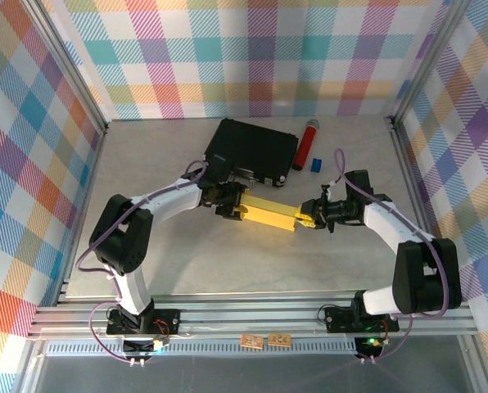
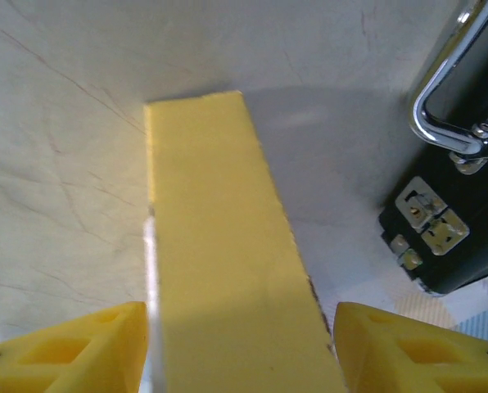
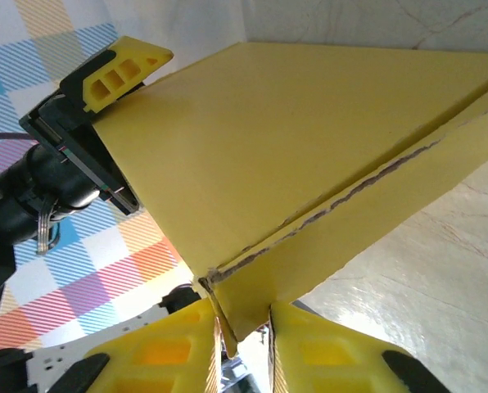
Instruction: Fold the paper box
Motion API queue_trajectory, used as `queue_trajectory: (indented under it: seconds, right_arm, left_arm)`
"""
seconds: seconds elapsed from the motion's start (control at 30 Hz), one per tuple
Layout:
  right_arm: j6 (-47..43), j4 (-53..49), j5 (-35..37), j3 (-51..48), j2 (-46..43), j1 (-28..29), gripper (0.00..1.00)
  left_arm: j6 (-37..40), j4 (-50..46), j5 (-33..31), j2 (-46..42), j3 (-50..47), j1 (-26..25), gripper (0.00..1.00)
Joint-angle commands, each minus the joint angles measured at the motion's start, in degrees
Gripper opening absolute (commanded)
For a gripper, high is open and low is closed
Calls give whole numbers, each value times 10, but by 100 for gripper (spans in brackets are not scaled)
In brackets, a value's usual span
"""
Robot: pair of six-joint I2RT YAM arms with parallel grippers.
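Top external: paper box [image 1: 268, 214] hangs mid-table as a long yellow box shape between my grippers. I judge the thin card light, springy and easily creased, so I hold it by the edges. Left gripper [image 1: 230, 205] is wide, fingers [image 2: 64, 352] against both long edges. Right gripper [image 3: 244, 344] is nearly closed, pinching the right-end corner. Table [image 1: 187, 262] is smooth and pale, with a black hard case [image 1: 252, 147] just beyond on the far side.

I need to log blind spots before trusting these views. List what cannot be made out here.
- Flaps and slots of the paper box: top view, too small; the left gripper and right gripper cover its ends.
- Whether the left gripper's fingers press the box: left wrist view, bottom edge cuts off contact.
- The black case: left wrist view, cut by right edge.
- The blue item: top view, too small to identify.
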Motion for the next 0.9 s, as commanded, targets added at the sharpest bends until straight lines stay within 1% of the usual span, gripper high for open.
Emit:
queue_trajectory:
  seconds: [0.0, 0.1, 0.13, 0.2, 0.27, 0.33, 0.4, 0.47, 0.53, 0.57, 0.67, 0.73, 0.8, 0.83, 0.87]
  right_arm:
    - [-29, -65, 88, -19, -16, 33, 23]
    - [-22, -80, 129, -29, -40, 82, 24]
    - [-18, -81, 146, -38, -49, 98, 25]
    - [-13, -75, 171, -56, -60, 119, 28]
    - [-19, -69, 199, -71, -63, 123, 31]
    - [-29, -73, 230, -75, -61, 123, 35]
    - [-46, -83, 239, -57, -60, 123, 38]
    - [-61, -100, 255, -29, -72, 123, 46]
    - [-80, -129, 277, 2, -71, 123, 51]
    - [-89, -141, 284, 15, -68, 122, 52]
    - [-97, -160, 304, 44, -74, 122, 54]
    - [-97, -175, 325, 62, -84, 121, 56]
    - [-99, -189, 349, 77, -96, 114, 58]
    - [-98, -193, 360, 83, -106, 105, 63]
    - [-98, -194, 369, 89, -119, 94, 100]
  left_arm:
    - [62, -48, -24, -38, -42, 9, 61]
    - [88, -56, -28, -69, -97, 9, 63]
    - [88, -42, -27, -77, -118, 9, 64]
    - [120, -16, -29, -82, -148, 10, 65]
    - [149, 5, -31, -76, -165, 15, 67]
    - [166, -15, -37, -69, -165, 20, 69]
    - [174, -25, -39, -77, -167, 27, 69]
    - [199, -68, -58, -97, -154, 35, 76]
    - [232, -107, -63, -106, -137, 45, 93]
    - [248, -134, -57, -103, -125, 49, 100]
    - [295, -222, -44, -92, -96, 59, 100]
    - [316, -261, -60, -106, -90, 66, 100]
    - [328, -275, -78, -137, -90, 79, 100]
    - [340, -280, -89, -159, -86, 88, 100]
    - [362, -285, -107, -180, -77, 96, 100]
